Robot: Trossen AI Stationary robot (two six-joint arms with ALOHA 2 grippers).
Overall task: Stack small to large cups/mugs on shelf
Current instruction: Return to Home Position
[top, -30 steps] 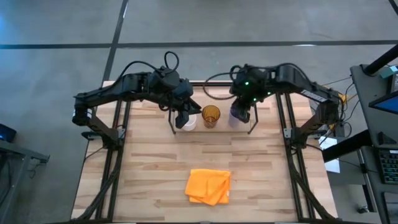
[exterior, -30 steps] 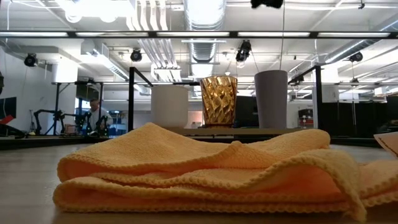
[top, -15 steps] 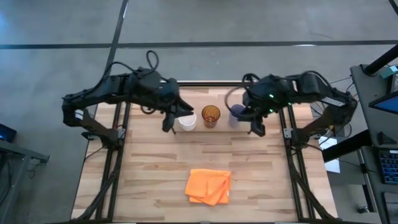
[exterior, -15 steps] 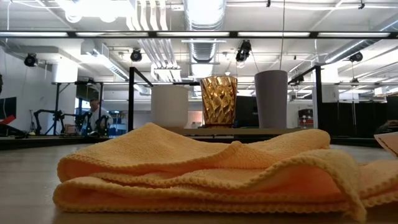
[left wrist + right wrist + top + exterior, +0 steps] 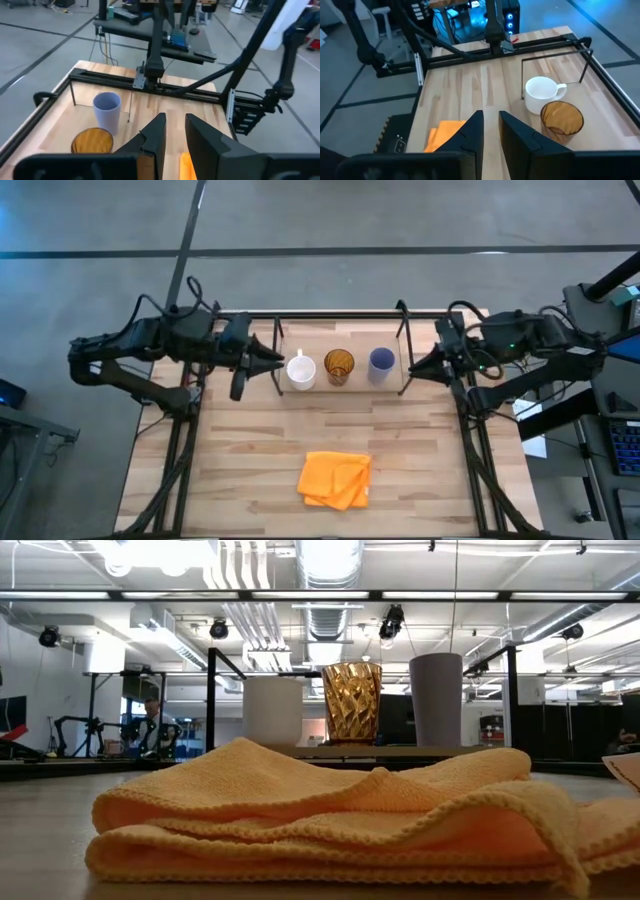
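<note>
Three cups stand in a row on the shelf (image 5: 340,314), a low rack of black rods at the table's far side. The white handled mug (image 5: 300,370) is on the left, the amber tumbler (image 5: 339,366) in the middle, the pale blue-lavender cup (image 5: 381,361) on the right. In the low view they stand upright on the pale board (image 5: 330,752). My left gripper (image 5: 272,361) is slightly open and empty just left of the mug. My right gripper (image 5: 413,367) is slightly open and empty just right of the blue cup.
A folded orange cloth (image 5: 336,479) lies on the near middle of the table and fills the low view's foreground (image 5: 320,810). Black arm-mount frames (image 5: 185,450) run along both table sides. A person (image 5: 152,725) shows far back in the room.
My left gripper has drawn back from above the white mug toward the table's left edge. My right gripper has drawn back from above the blue cup toward the right edge. Both grippers have risen. The three cups have stayed in place.
</note>
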